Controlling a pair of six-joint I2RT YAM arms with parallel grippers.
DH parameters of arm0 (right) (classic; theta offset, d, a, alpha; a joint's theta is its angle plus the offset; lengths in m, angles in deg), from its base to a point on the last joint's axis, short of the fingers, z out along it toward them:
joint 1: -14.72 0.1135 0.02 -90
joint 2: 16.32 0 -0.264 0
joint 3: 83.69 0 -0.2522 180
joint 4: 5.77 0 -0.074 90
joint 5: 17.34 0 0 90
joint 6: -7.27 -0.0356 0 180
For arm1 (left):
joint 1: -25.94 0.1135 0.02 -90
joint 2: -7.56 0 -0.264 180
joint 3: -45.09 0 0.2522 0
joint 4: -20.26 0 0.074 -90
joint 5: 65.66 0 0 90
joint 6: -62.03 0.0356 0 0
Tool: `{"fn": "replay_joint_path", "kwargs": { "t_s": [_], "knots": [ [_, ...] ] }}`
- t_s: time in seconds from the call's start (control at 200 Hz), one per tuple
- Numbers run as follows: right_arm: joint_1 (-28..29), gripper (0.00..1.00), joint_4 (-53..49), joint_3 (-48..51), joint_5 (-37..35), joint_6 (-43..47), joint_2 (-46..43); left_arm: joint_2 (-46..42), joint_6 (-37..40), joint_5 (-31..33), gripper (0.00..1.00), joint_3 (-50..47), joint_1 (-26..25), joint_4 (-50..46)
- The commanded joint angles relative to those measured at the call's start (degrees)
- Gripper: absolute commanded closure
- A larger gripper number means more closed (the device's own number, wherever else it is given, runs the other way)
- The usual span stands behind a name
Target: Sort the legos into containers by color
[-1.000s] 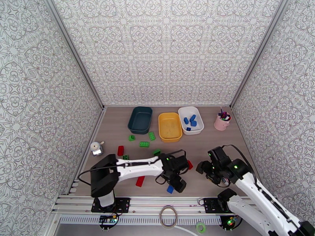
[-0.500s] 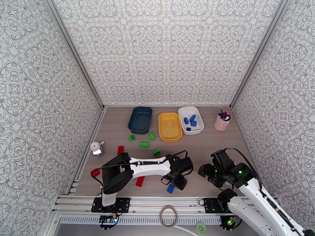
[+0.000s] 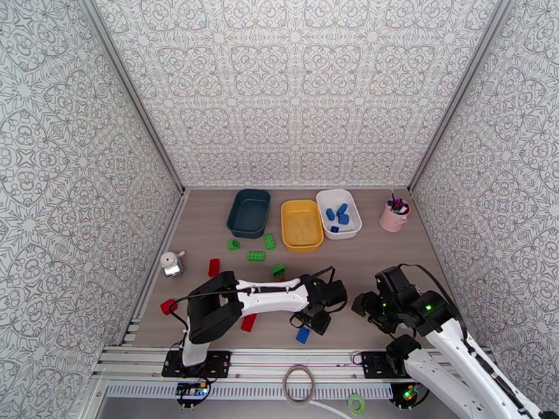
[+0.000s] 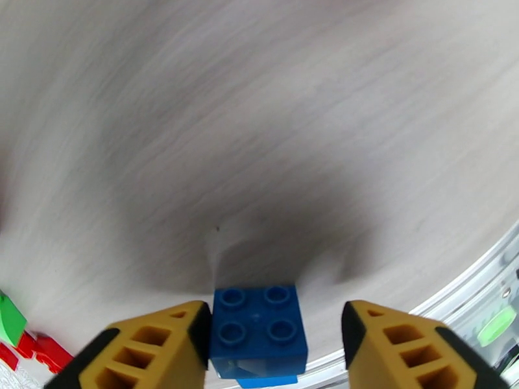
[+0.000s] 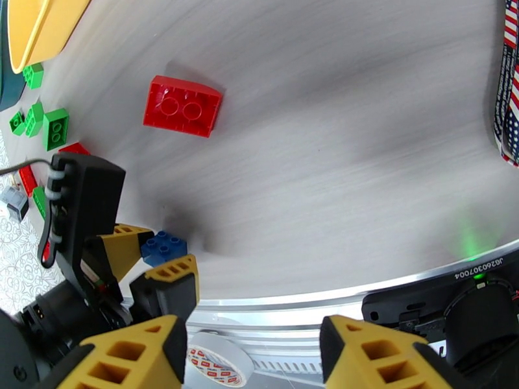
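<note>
Top view: the left arm's white forearm lies low across the near side of the wooden table (image 3: 391,260). The left gripper (image 3: 316,321) points toward the near edge, just beside a small blue studded plastic brick (image 3: 302,335). The right arm is bent, and the right gripper (image 3: 363,305) faces leftward nearby. The dark teal plastic tub (image 3: 249,211), yellow tub (image 3: 302,228) and white tub (image 3: 325,200) stand in a row at the far side, well apart from both grippers.

Left wrist: the brick (image 4: 258,329) sits between the yellow fingers (image 4: 162,345). One touches its side and the other stands clear, so the jaws are apart and not clamped.

Right wrist: the right gripper (image 5: 256,345) is spread around nothing. Beyond it the left gripper (image 5: 152,257) straddles the brick (image 5: 165,246). A red studded brick (image 5: 183,106) lies farther off.
</note>
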Motion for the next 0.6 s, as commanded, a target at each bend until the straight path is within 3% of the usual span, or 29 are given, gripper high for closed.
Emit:
{"fn": "replay_joint_path", "kwargs": {
  "t_s": [0.0,0.335,0.595],
  "knots": [
    [0.42,0.43,-1.42,-0.58,1.21,0.91,-1.48,1.13,-1.94,1.49,0.46,1.83,-1.11,-2.52],
    [0.47,0.45,-1.07,-0.64,1.99,1.26,-2.61,1.48,-2.68,3.73,0.65,4.14,-1.3,-5.35],
    [0.42,0.49,2.12,-3.3,0.61,0.64,2.53,-3.1,0.37,1.84,0.68,5.21,5.91,-5.15]
  ]
}}
